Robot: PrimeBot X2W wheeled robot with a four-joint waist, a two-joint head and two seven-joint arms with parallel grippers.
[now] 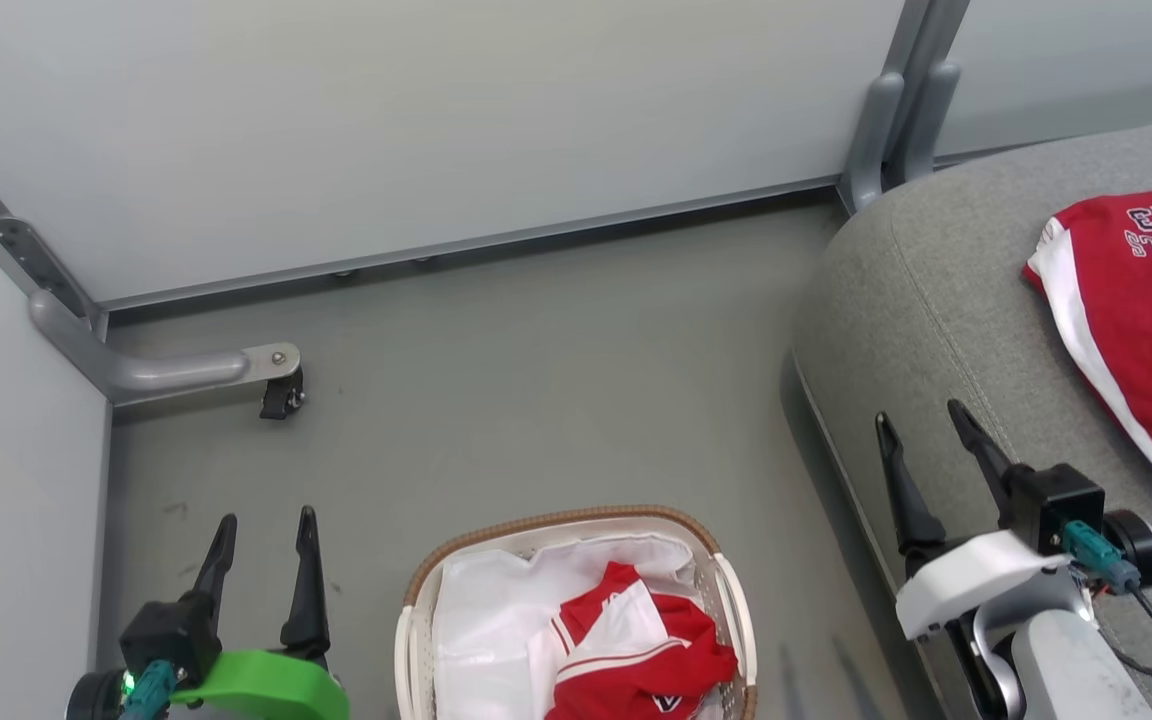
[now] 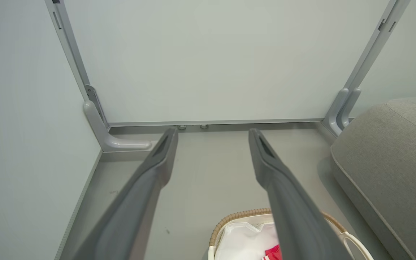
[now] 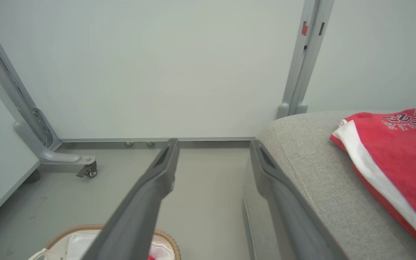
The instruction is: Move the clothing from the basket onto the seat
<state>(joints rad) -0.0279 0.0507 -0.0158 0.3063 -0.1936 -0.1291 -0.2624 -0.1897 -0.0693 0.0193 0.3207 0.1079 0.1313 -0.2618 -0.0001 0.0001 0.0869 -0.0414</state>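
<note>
One red garment printed "23" [image 1: 1131, 320] lies spread on the grey seat [image 1: 926, 300] at the right; the right wrist view shows that garment [image 3: 399, 151] on the seat [image 3: 309, 173] too. A second red garment with white stripes [image 1: 636, 645] sits crumpled in the white basket [image 1: 561, 525] on a white liner sheet [image 1: 486, 610]. My left gripper [image 1: 268, 528] stands open over the floor, left of the basket, with nothing between its fingers. My right gripper [image 1: 921, 418] is open and empty above the seat's left edge. The basket's rim [image 2: 244, 215] shows low in the left wrist view.
Pale partition panels close off the back and left. A grey panel foot with a caster [image 1: 281, 395] juts onto the floor at the left, and another post foot [image 1: 881, 140] stands behind the seat. Bare grey floor [image 1: 536, 380] lies between basket, panels and seat.
</note>
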